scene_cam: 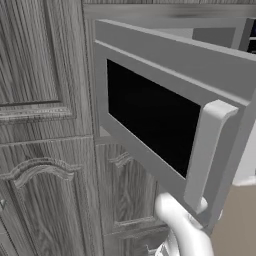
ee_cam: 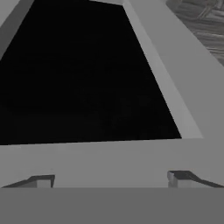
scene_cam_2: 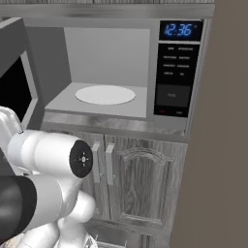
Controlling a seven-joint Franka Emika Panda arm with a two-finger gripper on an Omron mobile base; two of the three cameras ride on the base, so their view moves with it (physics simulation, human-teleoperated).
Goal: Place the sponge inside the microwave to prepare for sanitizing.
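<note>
Grey microwave (scene_cam_2: 111, 63), black window, blue display; grey wood-grain cabinet doors (scene_cam: 45, 150).

The microwave (scene_cam: 165, 55) door swings open across the frame's centre, its black window (scene_cam: 152, 115) beside the pale bar handle (scene_cam: 207, 150); grey wood-grain cabinet doors (scene_cam: 42, 140) fill the left.

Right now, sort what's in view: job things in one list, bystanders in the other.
For the job:
- microwave, door swung open, white round plate bare
- end effector, open, nothing between its tips, close to the door's black window

Just there:
- grey wood-grain cabinet doors
- tall cabinet panel
</note>
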